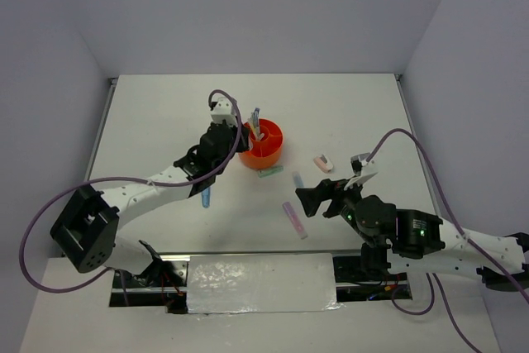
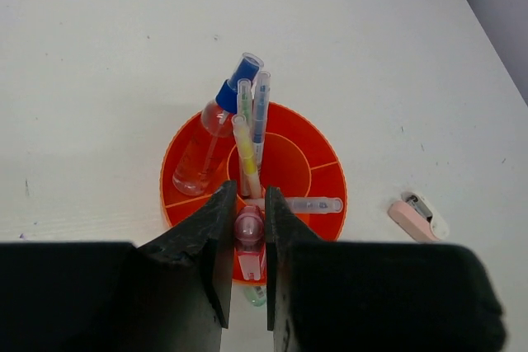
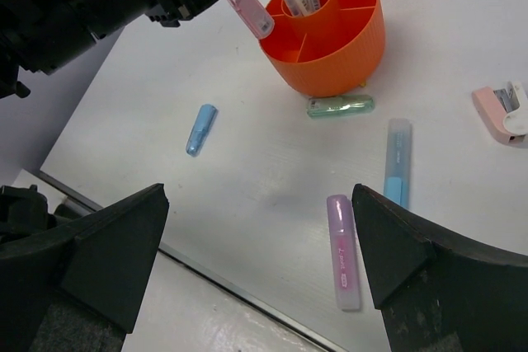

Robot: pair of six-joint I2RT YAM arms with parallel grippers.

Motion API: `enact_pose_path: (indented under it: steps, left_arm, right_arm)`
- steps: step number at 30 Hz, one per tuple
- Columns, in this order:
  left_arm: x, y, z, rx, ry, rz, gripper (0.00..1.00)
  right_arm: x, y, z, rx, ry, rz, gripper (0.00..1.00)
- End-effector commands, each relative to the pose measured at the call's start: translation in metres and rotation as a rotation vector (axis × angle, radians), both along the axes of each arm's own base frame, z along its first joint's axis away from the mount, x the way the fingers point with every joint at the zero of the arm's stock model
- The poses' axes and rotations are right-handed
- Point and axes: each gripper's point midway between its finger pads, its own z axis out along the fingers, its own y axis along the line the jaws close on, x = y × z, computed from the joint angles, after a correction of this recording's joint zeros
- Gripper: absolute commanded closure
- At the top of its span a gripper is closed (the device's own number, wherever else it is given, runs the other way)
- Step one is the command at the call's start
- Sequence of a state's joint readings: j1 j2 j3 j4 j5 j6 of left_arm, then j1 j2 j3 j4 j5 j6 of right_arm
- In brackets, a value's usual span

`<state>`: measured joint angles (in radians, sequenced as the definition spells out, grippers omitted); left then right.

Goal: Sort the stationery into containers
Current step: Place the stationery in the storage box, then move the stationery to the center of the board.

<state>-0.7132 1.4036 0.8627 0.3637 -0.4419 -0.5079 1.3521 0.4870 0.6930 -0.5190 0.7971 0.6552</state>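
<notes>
Nothing readable here tbh. No legible text, brand or number on the green marker [image 3: 340, 105], the orange organiser [image 3: 330, 59] or anything else, all too small and blurry.

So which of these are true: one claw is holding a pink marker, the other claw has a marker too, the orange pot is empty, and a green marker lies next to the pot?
The left gripper is shut on a pink marker by the orange organiser. True.
The right gripper holds a marker too. False: it is open and empty above the table.
The organiser is empty. False: pens stand in its middle compartment and a blue-capped bottle in an outer one.
A green marker lies on the table beside the organiser. True.
</notes>
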Motion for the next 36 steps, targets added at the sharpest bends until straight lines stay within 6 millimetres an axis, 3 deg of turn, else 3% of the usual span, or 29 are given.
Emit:
enact_pose_path:
  steps: [1,2,9,14,18,20,24,26,28,29,33,36]
  left_arm:
    - [0.012,-0.001,0.013,-0.019,-0.064,0.019,0.9]
    - [0.013,-0.001,0.01,-0.015,-0.06,0.017,0.89]
    - [0.015,-0.001,0.0,-0.007,-0.04,0.025,0.47]
    - [0.01,0.002,0.002,-0.034,-0.044,0.024,0.3]
    - [0.001,0.008,0.009,-0.058,-0.036,0.029,0.15]
    - [-0.005,0.015,0.026,-0.089,-0.034,0.047,0.07]
    - [-0.03,0.029,0.047,-0.079,0.02,0.028,0.01]
    - [-0.046,0.036,0.043,-0.023,0.089,0.004,0.01]
    - [-0.06,0.043,0.056,-0.021,0.104,-0.017,0.01]
    - [-0.071,0.049,0.047,0.011,0.154,-0.027,0.01]
    - [-0.104,0.069,0.061,0.001,0.153,-0.062,0.01]
    - [-0.127,0.081,0.065,-0.017,0.149,-0.093,0.01]
  right_arm:
    - [0.002,-0.001,-0.005,-0.033,-0.001,-0.015,0.0]
    - [0.002,-0.001,-0.006,-0.035,-0.001,-0.013,0.0]
    - [-0.001,0.007,-0.008,-0.052,-0.011,0.032,0.0]
    - [-0.002,0.013,-0.015,-0.093,-0.01,0.056,0.0]
    - [-0.001,0.022,-0.036,-0.167,0.032,0.067,0.0]
    - [0.004,0.026,-0.057,-0.224,0.09,0.051,0.0]
    - [0.006,0.036,-0.103,-0.352,0.229,0.106,0.0]
    - [0.01,0.037,-0.125,-0.403,0.297,0.104,0.01]
    - [0.013,0.036,-0.138,-0.43,0.343,0.111,0.03]
    - [0.012,0.038,-0.148,-0.446,0.374,0.122,0.04]
    - [0.024,0.033,-0.166,-0.467,0.428,0.083,0.07]
    - [0.034,0.034,-0.174,-0.461,0.452,0.084,0.17]
